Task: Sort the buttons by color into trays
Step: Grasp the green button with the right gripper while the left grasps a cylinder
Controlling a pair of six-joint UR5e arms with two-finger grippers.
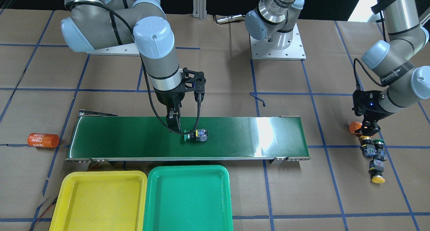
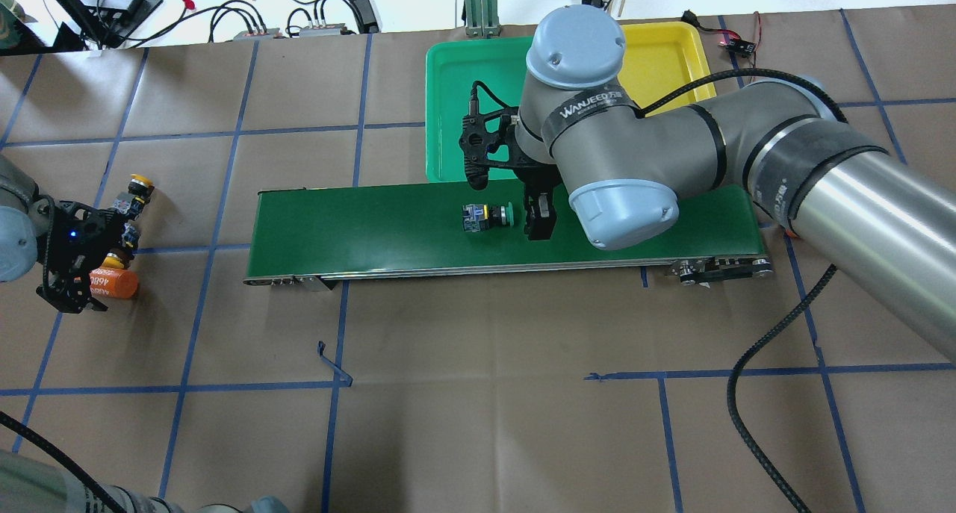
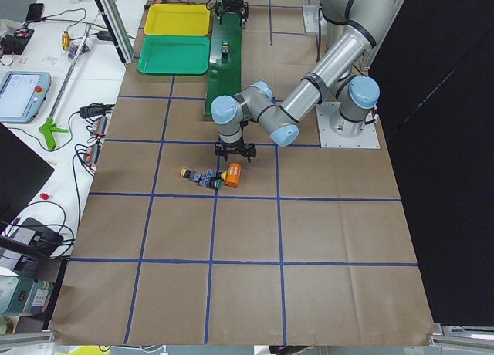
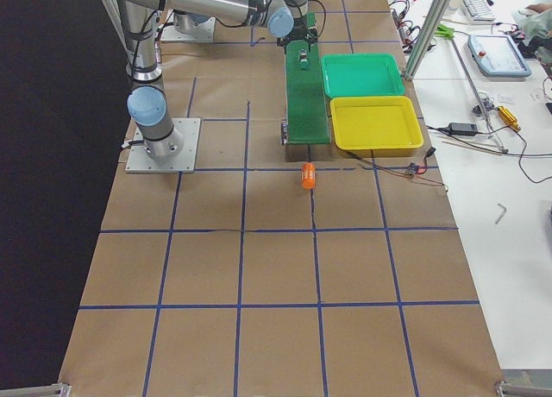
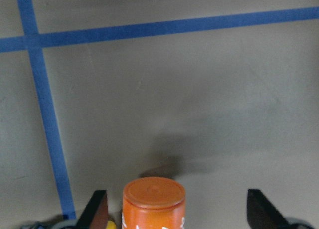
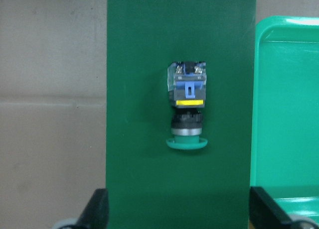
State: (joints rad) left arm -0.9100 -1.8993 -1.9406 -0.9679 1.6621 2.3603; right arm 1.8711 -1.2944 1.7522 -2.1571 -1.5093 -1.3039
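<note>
Nearest the front cam lay the yellow tray (image 1: pixel 100 204) & green tray (image 1: pixel 188 200), rims touching side by side, near edges cut off by the frame. Only a narrow strip of the paper-covered table (image 1: pixel 215 73) sat btw them & the conveyor belt (image 1: pixel 117 137). One green-capped button (image 1: pixel 196 136) lay on its side approx mid-belt, about centred across the width, w/ bare belt either side & long runs toward both ends. R gripper (image 1: pixel 174 123) hung just beside the cap, fingers spread wide, gripping nothing. In its wrist view the cap sat just ahead of the gap, w/ the green tray's rim close along the belt edge. L gripper (image 1: pixel 368 127) was low off one end of the belt, also spread, an orange cylinder (image 1: pixel 353 127) showing btw its fingers, nearer one, not visibly touching. Three more buttons (image 1: pixel 376 164), two yellow caps & one green, clustered just beside it on the paper. A second orange cylinder (image 1: pixel 43 140) lay off the belt's other end.
</note>
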